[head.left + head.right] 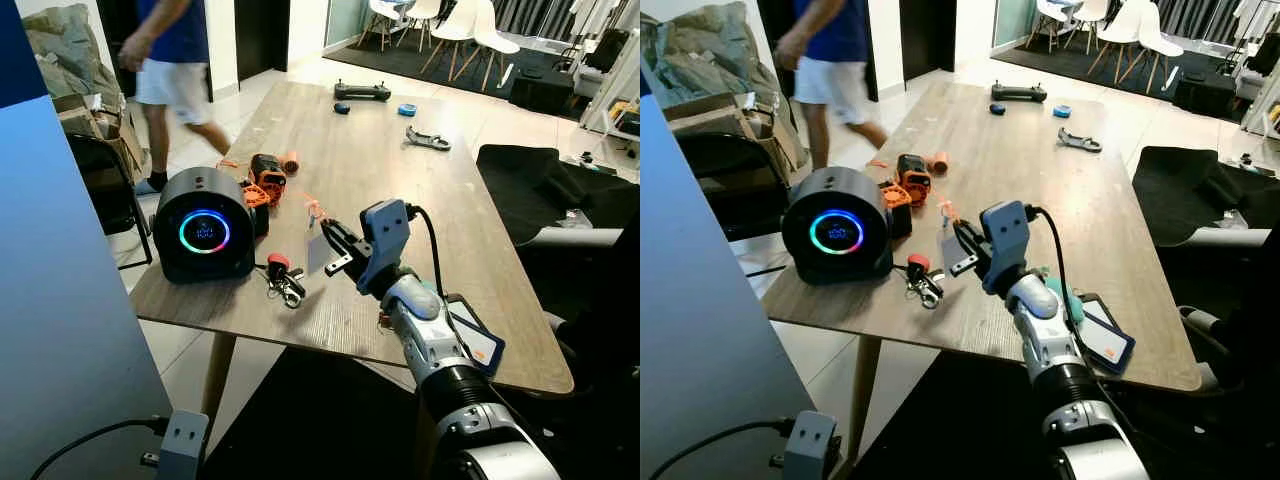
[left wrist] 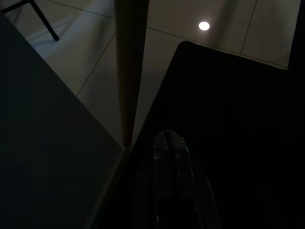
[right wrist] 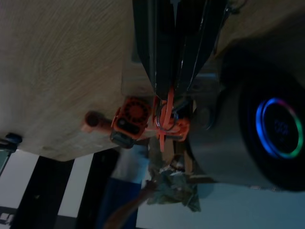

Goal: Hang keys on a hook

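A bunch of keys [image 1: 283,278] with a red fob lies on the wooden table [image 1: 400,180], just in front of a round black speaker [image 1: 205,225]. My right gripper [image 1: 327,233] hovers a little to the right of the keys and above the tabletop. It is shut on a thin orange strap [image 3: 167,114], and a small grey tag [image 1: 318,252] hangs below it. My left gripper [image 2: 167,152] hangs low beside a table leg over the floor, its fingers lying together.
An orange tool [image 1: 266,177] sits behind the speaker. A dark card case [image 1: 472,337] lies at the table's near edge. A person [image 1: 175,60] walks past the far left corner. A grey-blue panel [image 1: 60,300] stands at my left, and a black seat [image 1: 550,185] at the right.
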Controlling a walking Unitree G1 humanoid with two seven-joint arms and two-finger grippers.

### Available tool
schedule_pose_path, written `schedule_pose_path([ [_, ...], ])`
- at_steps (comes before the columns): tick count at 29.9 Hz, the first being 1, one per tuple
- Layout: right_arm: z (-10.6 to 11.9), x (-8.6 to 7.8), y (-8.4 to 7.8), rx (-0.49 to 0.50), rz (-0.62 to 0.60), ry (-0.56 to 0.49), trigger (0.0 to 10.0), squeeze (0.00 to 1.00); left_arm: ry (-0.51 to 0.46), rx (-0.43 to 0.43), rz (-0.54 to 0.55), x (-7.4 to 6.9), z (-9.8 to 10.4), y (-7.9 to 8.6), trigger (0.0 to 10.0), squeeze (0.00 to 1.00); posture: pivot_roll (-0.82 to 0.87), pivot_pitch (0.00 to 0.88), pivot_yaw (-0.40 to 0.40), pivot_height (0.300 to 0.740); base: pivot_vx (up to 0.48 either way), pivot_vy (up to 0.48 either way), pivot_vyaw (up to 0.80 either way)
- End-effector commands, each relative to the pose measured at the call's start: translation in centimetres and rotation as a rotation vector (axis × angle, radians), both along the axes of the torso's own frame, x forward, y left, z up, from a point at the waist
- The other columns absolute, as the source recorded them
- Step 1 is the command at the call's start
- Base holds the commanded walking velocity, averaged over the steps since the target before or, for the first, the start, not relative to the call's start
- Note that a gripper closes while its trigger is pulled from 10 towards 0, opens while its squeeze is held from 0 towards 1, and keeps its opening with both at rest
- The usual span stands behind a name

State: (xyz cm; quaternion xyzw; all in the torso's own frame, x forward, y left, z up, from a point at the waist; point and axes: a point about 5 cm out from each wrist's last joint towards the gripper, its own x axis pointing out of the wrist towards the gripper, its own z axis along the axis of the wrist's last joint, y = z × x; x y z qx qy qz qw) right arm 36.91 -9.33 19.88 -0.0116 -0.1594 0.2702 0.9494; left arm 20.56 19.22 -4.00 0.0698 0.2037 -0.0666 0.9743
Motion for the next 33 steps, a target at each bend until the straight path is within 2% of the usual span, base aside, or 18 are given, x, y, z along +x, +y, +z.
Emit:
schedule_pose_path([
  [1,0.5,0.2,-0.7,0.025,-0.027,-0.006,10.0,0.0,0.028,-0.009,0.001,-0.5,-0.5,-0.2,10.0,0.0,0.09,0.078,-0.071,0.74,0.0,0.0,0.0],
  [2,0.5,0.2,-0.7,0.025,-0.027,-0.006,10.0,0.0,0.028,-0.009,0.001,-0.5,-0.5,-0.2,10.0,0.0,0.09,0.078,-0.071,0.74,0.0,0.0,0.0],
  [4,1.3,0.6,-2.7,0.076,-0.117,-0.018,10.0,0.0,0.027,-0.008,0.002,-0.5,-0.5,-0.2,10.0,0.0,0.09,0.075,-0.072,0.74,0.0,0.0,0.0],
  [7,1.8,1.0,-4.9,0.1,-0.215,-0.027,10.0,0.0,0.027,-0.009,0.003,-0.5,-0.5,-0.2,10.0,0.0,0.09,0.069,-0.072,0.74,0.0,0.0,0.0],
  [10,1.9,1.0,-5.4,0.101,-0.239,-0.029,10.0,0.0,0.027,-0.009,0.002,-0.5,-0.5,-0.2,10.0,0.0,0.09,0.069,-0.072,0.74,0.0,0.0,0.0],
  [11,2.0,1.1,-8.6,0.124,-0.376,-0.03,10.0,0.0,0.025,-0.009,0.002,-0.4,-0.4,-0.2,10.0,0.0,0.09,0.064,-0.071,0.74,0.0,0.0,0.0],
  [14,2.0,0.9,-12.6,0.18,-0.547,-0.027,10.0,0.0,0.024,-0.008,0.001,-0.4,-0.4,-0.2,10.0,0.0,0.09,0.057,-0.068,0.74,0.0,0.0,0.0],
  [15,1.9,0.5,-14.5,0.2,-0.633,-0.023,10.0,0.0,0.023,-0.007,0.002,-0.3,-0.4,-0.1,10.0,0.0,0.09,0.057,-0.068,0.74,0.0,0.0,0.0],
  [16,1.9,0.5,-14.5,0.2,-0.633,-0.023,10.0,0.0,0.023,-0.007,0.002,-0.3,-0.4,-0.1,10.0,0.0,0.09,0.057,-0.068,0.74,0.0,0.0,0.0],
  [18,1.4,-0.3,-17.6,0.232,-0.761,-0.012,10.0,0.0,0.021,-0.005,0.004,-0.3,-0.3,0.0,10.0,0.0,0.09,0.055,-0.066,0.74,0.0,0.0,0.0],
  [19,1.4,-0.3,-17.6,0.232,-0.761,-0.012,10.0,0.0,0.021,-0.005,0.004,-0.3,-0.3,0.0,10.0,0.0,0.09,0.055,-0.066,0.74,0.0,0.0,0.0],
  [22,-0.1,-1.8,-21.0,0.266,-0.893,0.026,10.0,0.0,0.029,0.003,0.012,-0.5,-0.4,0.4,10.0,0.0,0.1,0.055,-0.065,0.74,0.0,0.0,0.0],
  [24,-1.5,-3.0,-22.6,0.291,-0.962,0.053,10.0,0.0,0.044,0.013,0.02,-0.8,-0.6,0.7,10.0,0.0,0.09,0.057,-0.063,0.74,0.0,0.0,0.0],
  [27,-3.5,-4.6,-24.0,0.304,-1.04,0.09,10.0,0.0,0.062,0.024,0.031,-1.3,-0.9,1.2,10.0,0.0,0.1,0.059,-0.066,0.74,0.0,0.0,0.0],
  [29,-5.3,-5.9,-24.8,0.272,-1.095,0.126,10.0,0.0,0.071,0.027,0.046,-1.7,-1.0,1.5,10.0,0.0,0.1,0.059,-0.066,0.74,0.0,0.0,0.0],
  [32,-6.3,-6.5,-25.1,0.256,-1.115,0.146,10.0,0.0,0.073,0.027,0.055,-1.8,-1.1,1.7,10.0,0.0,0.1,0.06,-0.067,0.74,0.0,0.0,0.0],
  [33,-9.5,-8.6,-25.7,0.226,-1.176,0.238,10.0,0.0,0.081,0.029,0.068,-2.2,-1.2,2.0,10.0,0.0,0.1,0.061,-0.069,0.74,0.0,0.0,0.0],
])
